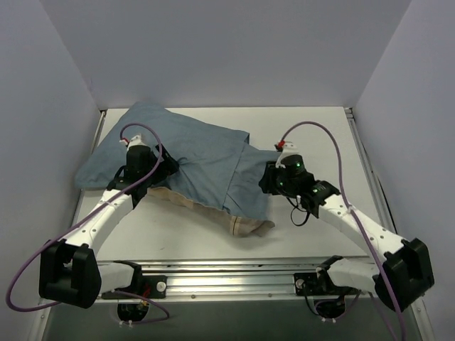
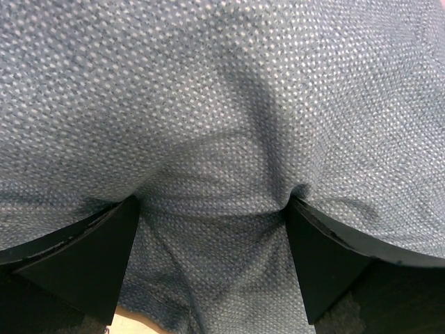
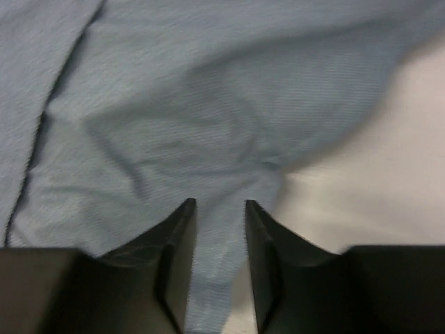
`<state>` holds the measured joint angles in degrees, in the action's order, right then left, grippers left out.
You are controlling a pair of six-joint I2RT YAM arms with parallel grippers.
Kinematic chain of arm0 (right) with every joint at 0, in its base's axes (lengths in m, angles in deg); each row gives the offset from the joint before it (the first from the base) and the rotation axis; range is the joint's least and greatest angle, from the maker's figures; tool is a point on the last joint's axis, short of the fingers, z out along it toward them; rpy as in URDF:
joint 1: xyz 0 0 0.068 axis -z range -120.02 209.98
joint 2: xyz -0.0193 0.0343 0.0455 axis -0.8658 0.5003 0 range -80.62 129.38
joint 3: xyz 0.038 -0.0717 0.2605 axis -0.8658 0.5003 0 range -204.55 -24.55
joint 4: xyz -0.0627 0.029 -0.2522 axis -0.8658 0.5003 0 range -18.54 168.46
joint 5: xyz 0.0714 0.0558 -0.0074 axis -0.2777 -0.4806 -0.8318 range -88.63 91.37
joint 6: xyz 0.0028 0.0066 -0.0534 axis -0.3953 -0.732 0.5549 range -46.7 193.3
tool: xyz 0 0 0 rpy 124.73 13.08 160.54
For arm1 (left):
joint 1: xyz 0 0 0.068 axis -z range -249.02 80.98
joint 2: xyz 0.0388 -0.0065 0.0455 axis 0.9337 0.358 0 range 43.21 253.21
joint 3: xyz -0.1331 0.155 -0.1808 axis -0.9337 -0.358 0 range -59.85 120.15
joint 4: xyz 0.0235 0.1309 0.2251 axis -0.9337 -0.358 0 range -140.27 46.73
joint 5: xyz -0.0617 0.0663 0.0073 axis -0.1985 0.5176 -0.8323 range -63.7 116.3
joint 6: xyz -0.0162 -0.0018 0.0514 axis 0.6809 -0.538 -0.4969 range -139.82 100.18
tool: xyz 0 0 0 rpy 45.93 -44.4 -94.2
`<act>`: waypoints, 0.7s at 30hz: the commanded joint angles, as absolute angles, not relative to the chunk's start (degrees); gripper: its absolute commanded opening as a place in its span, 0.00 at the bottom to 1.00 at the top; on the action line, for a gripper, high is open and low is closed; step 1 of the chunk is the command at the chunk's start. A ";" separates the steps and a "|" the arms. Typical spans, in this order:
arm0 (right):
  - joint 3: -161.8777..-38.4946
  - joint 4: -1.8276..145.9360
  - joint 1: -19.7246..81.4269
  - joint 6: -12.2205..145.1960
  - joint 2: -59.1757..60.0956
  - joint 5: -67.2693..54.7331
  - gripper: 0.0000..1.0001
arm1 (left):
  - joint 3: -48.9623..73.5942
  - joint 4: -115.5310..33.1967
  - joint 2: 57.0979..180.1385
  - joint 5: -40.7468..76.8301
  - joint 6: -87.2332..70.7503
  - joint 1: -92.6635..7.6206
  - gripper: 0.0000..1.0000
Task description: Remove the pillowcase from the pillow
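Observation:
The blue pillowcase [image 1: 206, 160] lies spread across the left and middle of the table, with its beige lining [image 1: 249, 226] showing along the near edge. The white pillow is hidden. My left gripper [image 1: 162, 169] presses into the cover's middle; in the left wrist view it [image 2: 212, 209] is open wide with dotted blue fabric [image 2: 222, 104] bulging between the jaws. My right gripper [image 1: 266, 181] is at the cover's right edge. In the right wrist view it [image 3: 220, 203] has narrowed jaws, still apart, above the light blue fabric [image 3: 174, 125].
The white table [image 1: 313, 135] is bare to the right of the cover. Grey walls close in the back and both sides. A metal rail [image 1: 227, 273] with the arm bases runs along the near edge. Purple cables loop above both arms.

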<state>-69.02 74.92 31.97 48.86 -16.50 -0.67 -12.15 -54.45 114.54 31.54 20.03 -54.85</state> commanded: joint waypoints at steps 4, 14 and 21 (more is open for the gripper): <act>-76.40 65.58 24.39 53.61 -7.86 -6.71 0.44 | -12.22 -55.05 114.23 29.91 19.12 -55.31 0.94; -82.91 63.29 22.10 57.83 0.85 -6.80 0.53 | -12.22 -56.19 113.17 29.73 18.94 -55.31 0.94; -81.77 63.99 22.18 58.45 2.96 -3.64 0.40 | -11.95 -56.72 113.17 30.08 19.12 -55.31 0.94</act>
